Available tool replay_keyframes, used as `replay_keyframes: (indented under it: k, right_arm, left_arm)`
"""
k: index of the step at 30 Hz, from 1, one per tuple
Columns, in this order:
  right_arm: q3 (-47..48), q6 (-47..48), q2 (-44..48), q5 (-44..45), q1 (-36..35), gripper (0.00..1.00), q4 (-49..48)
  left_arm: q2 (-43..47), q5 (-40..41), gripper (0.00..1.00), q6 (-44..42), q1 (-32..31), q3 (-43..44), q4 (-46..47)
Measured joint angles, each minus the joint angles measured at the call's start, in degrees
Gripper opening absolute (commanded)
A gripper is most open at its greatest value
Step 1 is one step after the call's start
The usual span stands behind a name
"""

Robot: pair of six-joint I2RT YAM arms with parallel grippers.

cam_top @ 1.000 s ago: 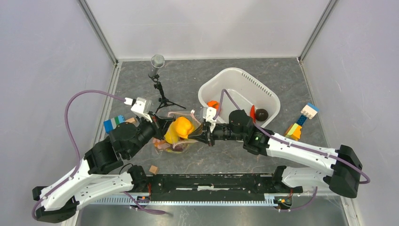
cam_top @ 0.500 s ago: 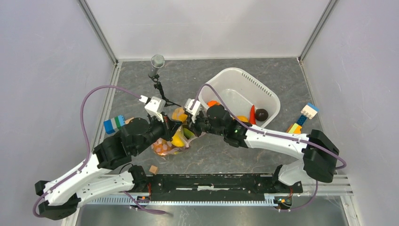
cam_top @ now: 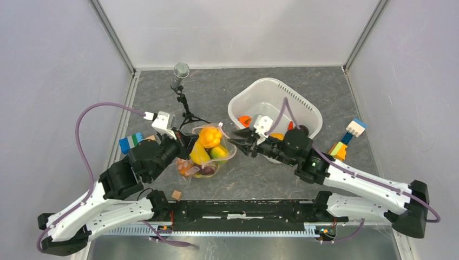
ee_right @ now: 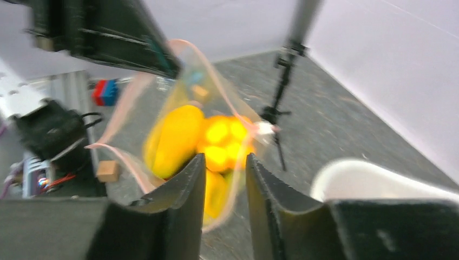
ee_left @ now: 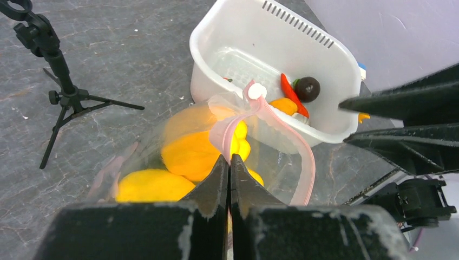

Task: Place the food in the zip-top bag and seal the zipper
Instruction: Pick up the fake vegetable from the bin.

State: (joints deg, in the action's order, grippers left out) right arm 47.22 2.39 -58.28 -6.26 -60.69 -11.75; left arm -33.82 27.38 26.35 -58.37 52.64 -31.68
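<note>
On grey table (cam_top: pixel 162 97), left gripper (ee_left: pixel 229 162) pinches zipper (ee_left: pixel 263 111); right gripper (ee_right: pixel 224 158) spread beside bag (ee_left: pixel 130 154).

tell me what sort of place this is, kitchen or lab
Most likely a robotics lab test cell, not a kitchen. Plain white walls box in a grey tabletop, the left arm and right arm are bolted to a rail, and a microphone stands on a small tripod.

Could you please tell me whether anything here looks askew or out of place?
Yes: the zipper of the zip-top bag gapes open and twisted, pinched at one spot by the left gripper, and some food pieces lie in the white tub, outside the bag.
</note>
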Motion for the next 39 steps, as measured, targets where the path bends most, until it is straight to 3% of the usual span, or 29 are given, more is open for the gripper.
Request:
replay_keyframes:
  k: [2,4,6,9,11,14,21,29,39]
  right_arm:
    - [-2.1,0.3,3.1,6.7,0.1,0.51,-0.1]
    - [-4.0,0.3,4.8,14.9,0.6,0.63,0.6]
    - [-4.4,-1.0,4.3,22.5,2.8,0.64,3.1]
    - [-3.7,-3.6,1.4,26.2,10.1,0.69,8.1]
    - [-2.7,-5.2,-1.8,25.9,16.9,0.85,11.8]
    - [-2.2,-6.3,-6.1,22.1,23.5,0.94,15.6]
    - [-0.4,-6.6,-18.7,3.7,31.2,0.98,16.0]
    - [10.7,0.2,-35.1,-14.9,32.7,0.98,14.2]
    - [18.0,3.6,-48.2,-21.6,32.7,0.95,12.8]
  left_arm:
    - [0.0,0.7,0.03,0.0,0.0,0.0,0.0]
    - [0.0,1.0,0.03,0.0,0.0,0.0,0.0]
    - [-0.1,1.0,0.03,0.0,0.0,0.0,0.0]
    - [-0.4,0.9,0.03,0.0,0.0,0.0,0.0]
    - [-0.6,0.7,0.03,0.0,0.0,0.0,0.0]
    - [-1.0,0.5,0.03,0.0,0.0,0.0,0.1]
    - [-1.9,0.1,0.03,0.0,0.0,0.0,0.1]
    - [-2.0,-0.5,0.03,0.0,0.0,0.0,0.1]
    - [-2.2,-0.5,0.04,0.0,0.0,0.0,0.1]
